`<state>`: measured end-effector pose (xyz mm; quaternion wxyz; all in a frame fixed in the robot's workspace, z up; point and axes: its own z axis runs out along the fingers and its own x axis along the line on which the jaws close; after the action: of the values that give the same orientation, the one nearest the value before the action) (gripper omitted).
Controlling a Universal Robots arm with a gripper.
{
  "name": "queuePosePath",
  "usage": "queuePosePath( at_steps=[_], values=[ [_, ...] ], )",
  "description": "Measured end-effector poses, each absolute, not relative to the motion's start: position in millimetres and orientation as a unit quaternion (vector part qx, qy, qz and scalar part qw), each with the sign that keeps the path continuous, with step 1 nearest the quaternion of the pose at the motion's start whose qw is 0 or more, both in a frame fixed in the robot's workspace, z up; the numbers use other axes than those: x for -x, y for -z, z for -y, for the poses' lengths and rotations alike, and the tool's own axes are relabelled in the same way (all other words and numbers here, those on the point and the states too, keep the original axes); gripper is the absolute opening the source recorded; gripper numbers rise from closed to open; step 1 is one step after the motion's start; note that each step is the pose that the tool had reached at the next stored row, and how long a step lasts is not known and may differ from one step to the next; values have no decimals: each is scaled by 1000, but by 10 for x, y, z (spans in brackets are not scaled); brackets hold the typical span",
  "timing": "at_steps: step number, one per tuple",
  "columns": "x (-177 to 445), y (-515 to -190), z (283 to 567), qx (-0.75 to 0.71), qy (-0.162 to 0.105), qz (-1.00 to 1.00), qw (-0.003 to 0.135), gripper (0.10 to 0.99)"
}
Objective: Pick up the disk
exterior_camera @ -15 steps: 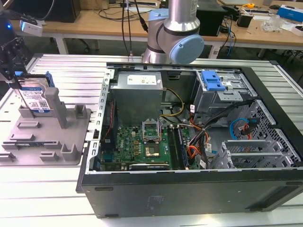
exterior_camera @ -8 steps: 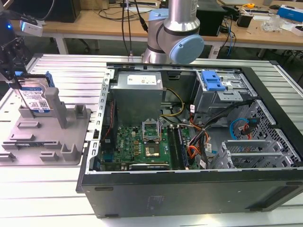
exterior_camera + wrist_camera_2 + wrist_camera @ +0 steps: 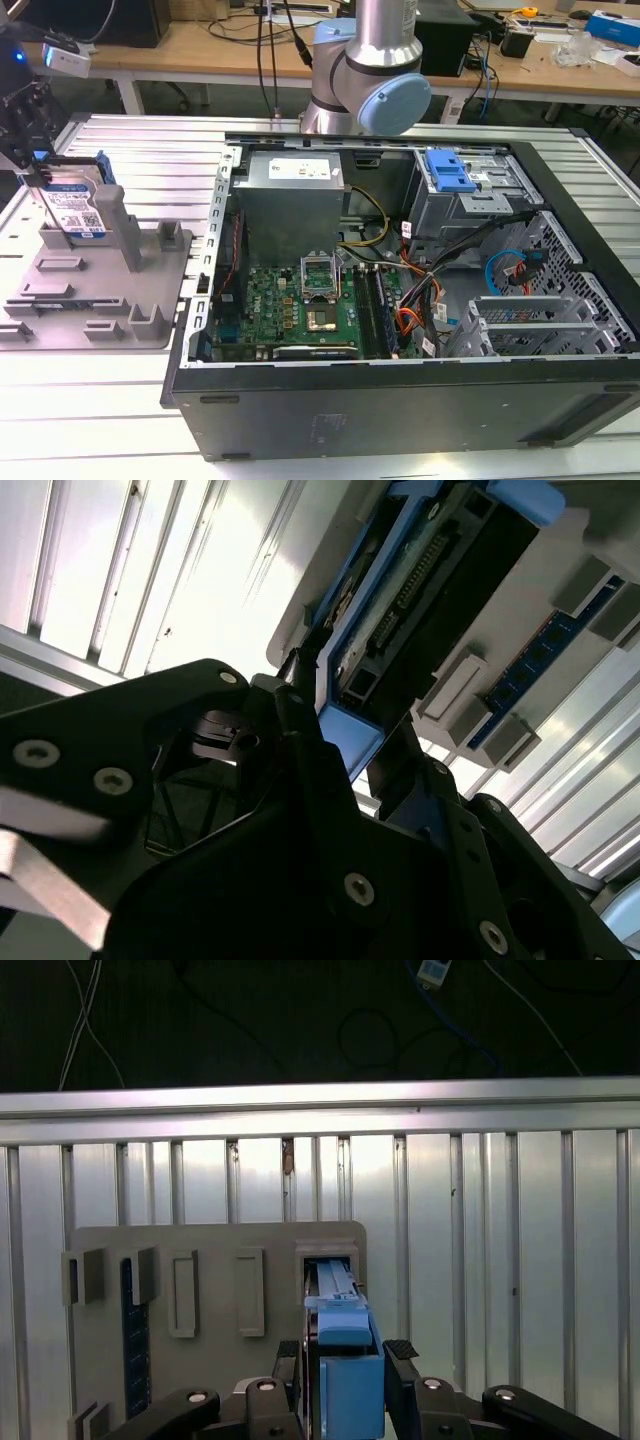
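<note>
Fingers (image 3: pixel 398 1358) clamp narrow on the blue-railed edges of the disk (image 3: pixel 345 1375), standing upright in the grey fixture (image 3: pixel 215 1245) on the counter (image 3: pixel 480 1210); a straight, level lift would likely clear its slot cleanly.

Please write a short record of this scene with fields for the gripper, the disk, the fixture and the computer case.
gripper: shut on the disk, with fingers on both sides of its blue end
disk: upright on edge, at the grey fixture
grey fixture: on the slatted table, at the exterior view's left
computer case: open, on the fixture's right in the exterior view
lifted clear: no
</note>
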<state>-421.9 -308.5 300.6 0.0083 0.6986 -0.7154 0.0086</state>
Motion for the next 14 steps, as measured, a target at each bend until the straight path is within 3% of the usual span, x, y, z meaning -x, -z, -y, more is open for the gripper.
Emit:
queuePosePath(
  at_steps=[14],
  values=[
    [4219,-2997,3103,-699,-9,715,8,459]
  ],
)
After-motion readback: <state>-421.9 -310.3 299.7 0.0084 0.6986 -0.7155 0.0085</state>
